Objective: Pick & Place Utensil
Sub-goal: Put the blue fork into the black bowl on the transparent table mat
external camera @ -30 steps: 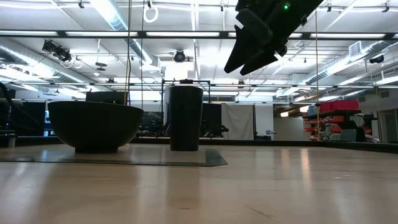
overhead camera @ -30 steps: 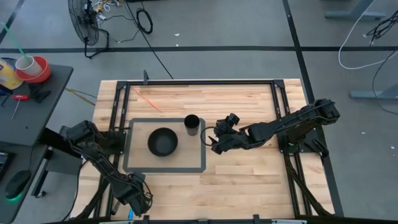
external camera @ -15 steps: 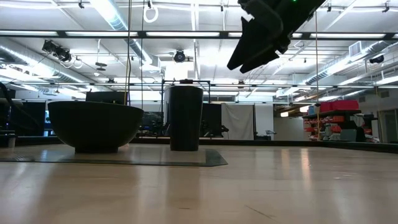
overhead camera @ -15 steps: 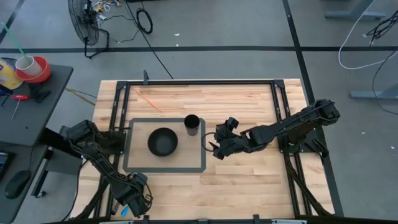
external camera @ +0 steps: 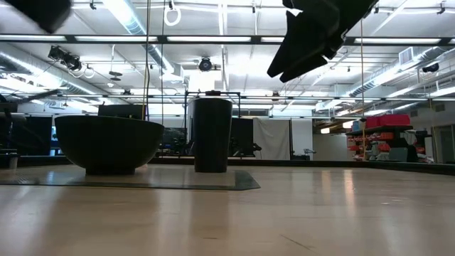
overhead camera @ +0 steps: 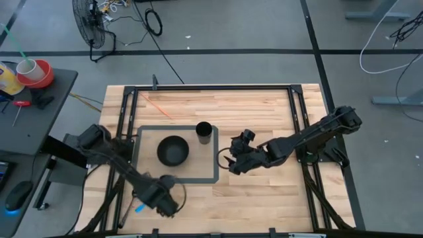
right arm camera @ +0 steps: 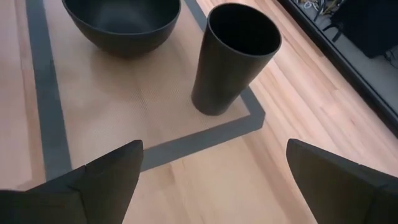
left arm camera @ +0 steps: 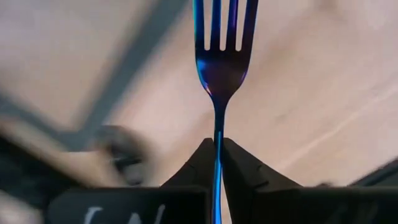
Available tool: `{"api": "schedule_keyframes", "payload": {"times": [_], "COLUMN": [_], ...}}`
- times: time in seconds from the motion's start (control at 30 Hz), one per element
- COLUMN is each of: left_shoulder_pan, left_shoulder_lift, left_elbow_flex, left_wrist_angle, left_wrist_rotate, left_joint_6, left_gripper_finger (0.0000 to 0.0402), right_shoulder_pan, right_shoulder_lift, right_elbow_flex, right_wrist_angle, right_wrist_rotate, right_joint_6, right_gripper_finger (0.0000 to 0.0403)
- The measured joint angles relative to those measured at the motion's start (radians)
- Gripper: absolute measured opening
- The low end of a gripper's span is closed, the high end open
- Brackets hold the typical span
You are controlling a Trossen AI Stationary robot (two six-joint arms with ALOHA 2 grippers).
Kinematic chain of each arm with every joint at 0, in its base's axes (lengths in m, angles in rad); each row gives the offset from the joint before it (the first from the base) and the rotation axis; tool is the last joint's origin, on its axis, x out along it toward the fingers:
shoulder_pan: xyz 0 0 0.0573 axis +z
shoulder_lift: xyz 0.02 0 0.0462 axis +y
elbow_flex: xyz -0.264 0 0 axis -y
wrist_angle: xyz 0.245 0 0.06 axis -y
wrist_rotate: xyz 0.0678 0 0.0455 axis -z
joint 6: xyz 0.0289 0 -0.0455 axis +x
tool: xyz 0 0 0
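My left gripper (overhead camera: 152,203) is over the table's near-left part, shut on a blue-violet fork (left arm camera: 222,56) whose tines stick out ahead of the fingers; a blue bit of the fork (overhead camera: 139,209) shows in the high view. On a grey-bordered mat (overhead camera: 135,177) stand a dark bowl (overhead camera: 173,151) and a dark cup (overhead camera: 204,132), both upright on their bases. My right gripper (overhead camera: 232,160) hovers open just right of the mat, above the wood, its fingers wide apart in the right wrist view (right arm camera: 214,186). Bowl (right arm camera: 121,22) and cup (right arm camera: 233,59) lie ahead of it. My left gripper pinches the fork's thin handle (left arm camera: 217,140) between its two fingers (left arm camera: 239,167). The fork runs along the fingers, with its tines (left arm camera: 224,25) pointing out ahead. It is lifted clear of the table.
The bowl (external camera: 109,144) and cup (external camera: 210,135) stand side by side on the mat, with the cup toward the far right corner. Bare wood (overhead camera: 264,192) lies right of the mat and along the near edge. A black frame (overhead camera: 211,87) rims the table.
My left arm has swung from the near-left corner toward the right and somewhat away from the near edge, carrying the fork with it. My right gripper has drifted a little toward the near edge and the right, staying open above the table.
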Motion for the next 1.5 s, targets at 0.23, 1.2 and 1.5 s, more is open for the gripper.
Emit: {"api": "schedule_keyframes", "payload": {"times": [0.23, 1.2, 1.5], "left_shoulder_pan": [0.217, 0.685, 0.685], "left_shoulder_lift": [-0.002, -0.008, -0.008], "left_elbow_flex": [0.129, -0.042, -0.082], "left_wrist_angle": [-0.306, -0.220, -0.175], "left_wrist_rotate": [-0.009, 0.000, 0.005], "left_joint_6": [0.384, 1.036, 1.056], "left_gripper_finger": [0.0021, 0.0021, 0.0021], "right_shoulder_pan": [0.045, 0.219, 0.219], "right_shoulder_lift": [0.000, 0.000, 0.000], "right_elbow_flex": [0.000, 0.000, 0.000], "right_wrist_angle": [-0.040, -0.190, -0.184], "right_wrist_rotate": [-0.005, 0.095, 0.095], "right_joint_6": [0.070, 0.391, 0.399], "right_gripper_finger": [0.0400, 0.0400, 0.0400]}}
